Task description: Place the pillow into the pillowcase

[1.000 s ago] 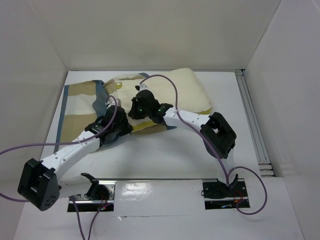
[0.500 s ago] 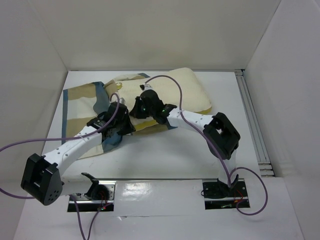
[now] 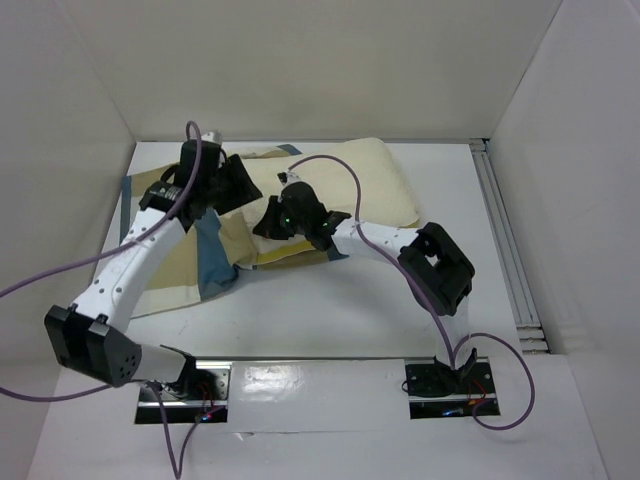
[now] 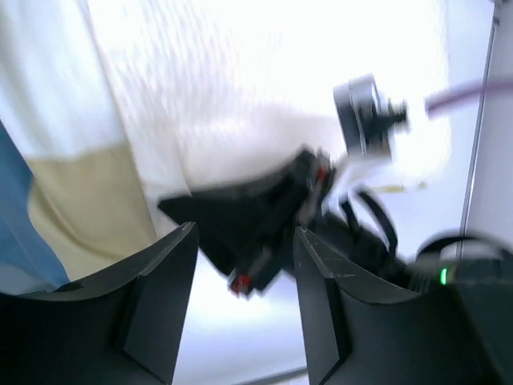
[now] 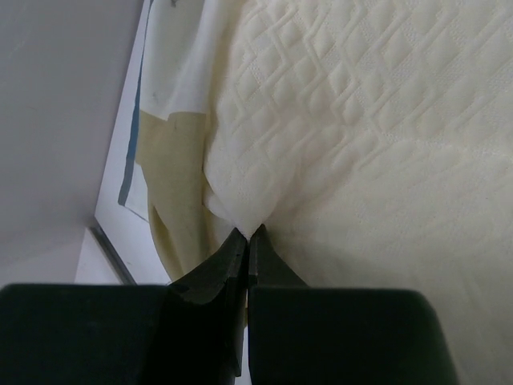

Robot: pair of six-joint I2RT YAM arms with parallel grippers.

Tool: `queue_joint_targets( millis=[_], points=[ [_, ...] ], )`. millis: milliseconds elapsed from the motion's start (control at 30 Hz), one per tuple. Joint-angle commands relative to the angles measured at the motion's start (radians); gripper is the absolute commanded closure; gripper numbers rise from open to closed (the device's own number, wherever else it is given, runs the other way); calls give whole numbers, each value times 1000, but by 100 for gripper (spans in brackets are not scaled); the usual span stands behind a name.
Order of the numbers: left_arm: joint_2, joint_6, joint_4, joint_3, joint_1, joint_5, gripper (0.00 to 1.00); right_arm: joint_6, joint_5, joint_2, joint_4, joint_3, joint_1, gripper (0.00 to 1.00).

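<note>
Pinching a fold of the cream quilted pillow (image 5: 361, 120) in shut right jaws, anchoring it; holding left jaws parted, empty, above the blue-tan checked fabric pillowcase (image 3: 185, 275), likely for gripping its opening.

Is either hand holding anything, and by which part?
Right hand pinches the pillow by a fold at its edge; left hand is open, empty.
</note>
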Motion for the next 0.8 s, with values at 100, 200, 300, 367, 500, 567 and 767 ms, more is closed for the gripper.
queue_joint_targets(
  millis=[100, 200, 300, 367, 500, 567, 767],
  points=[
    [240, 18, -104, 154, 121, -35, 28, 9, -23, -5, 118, 4, -5, 100],
    [386, 4, -162, 257, 152, -65, 27, 0, -23, -5, 118, 4, -5, 100],
    [475, -8, -172, 332, 161, -134, 27, 0, -23, -5, 107, 4, -5, 100],
    [510, -21, -172, 366, 161, -208, 29, -9, -23, 4, 107, 15, -5, 100],
    [601, -30, -158, 467, 195, -244, 32, -21, -23, 13, 89, 36, -5, 100],
    [663, -30, -158, 504, 218, -220, 32, -33, -23, 24, 80, 49, 4, 100],
    [789, -19, -158, 643, 241, -209, 34, -44, -33, 47, 57, 58, 24, 100]
  ],
)
